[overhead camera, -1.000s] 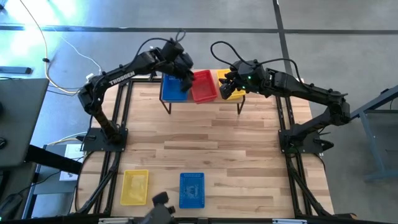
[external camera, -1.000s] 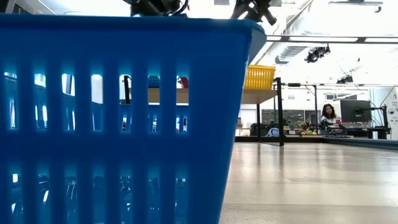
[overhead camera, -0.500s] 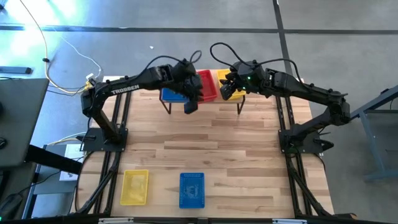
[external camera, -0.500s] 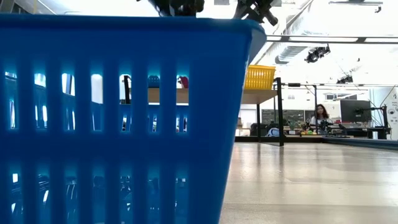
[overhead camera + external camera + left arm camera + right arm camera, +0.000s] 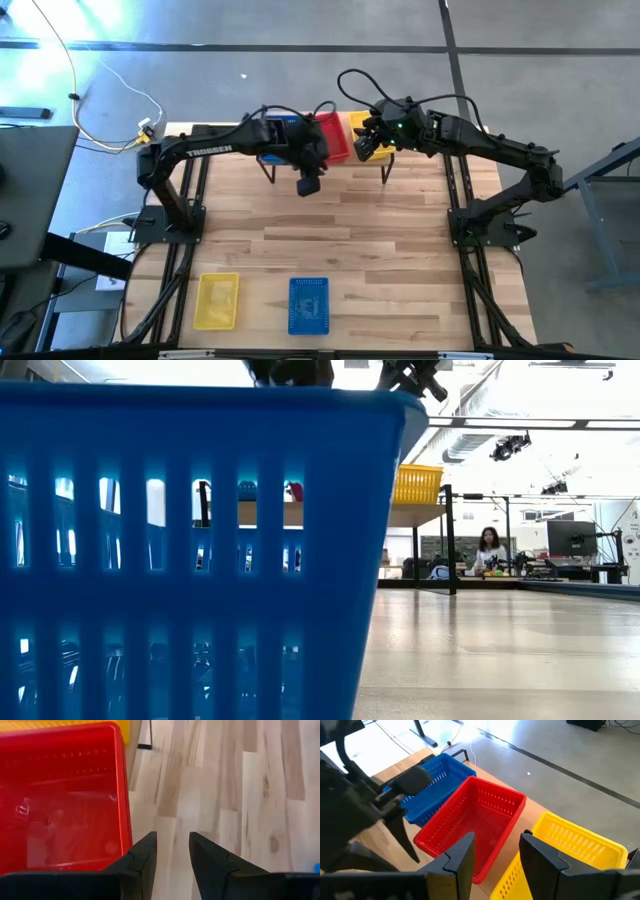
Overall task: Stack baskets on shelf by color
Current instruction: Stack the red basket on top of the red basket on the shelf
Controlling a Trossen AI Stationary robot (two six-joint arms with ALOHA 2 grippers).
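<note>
While the left gripper (image 5: 308, 184) hangs over the tabletop (image 5: 360, 240) just in front of the shelf (image 5: 385, 158), its fingers apart and holding nothing, the main risk I see is a knock: the arm reaches across the blue stack (image 5: 283, 127) and the red stack (image 5: 331, 137), and a careless swing could drag one of these light baskets off the narrow plank. The right gripper (image 5: 366, 142) hovers by the yellow stack (image 5: 373, 138) with its fingers spread and nothing between them; a dip there could tip that stack toward the edge.

Two baskets lie well apart from the shelf at the near edge of the tabletop: a loose yellow basket (image 5: 216, 300) and a loose blue basket (image 5: 308, 305). Fetching them means a long reach, and a grip on a thin slotted wall may flex or slip.

All the baskets are glossy moulded plastic, rectangular, with slotted mesh walls and a rolled rim, slightly tapered so they nest. A skewed drop would probably jam one askew rather than seat it. The shelf is pale wood on thin black legs, so I judge that it may wobble under a push. The tabletop is smooth butcher-block plank.
</note>
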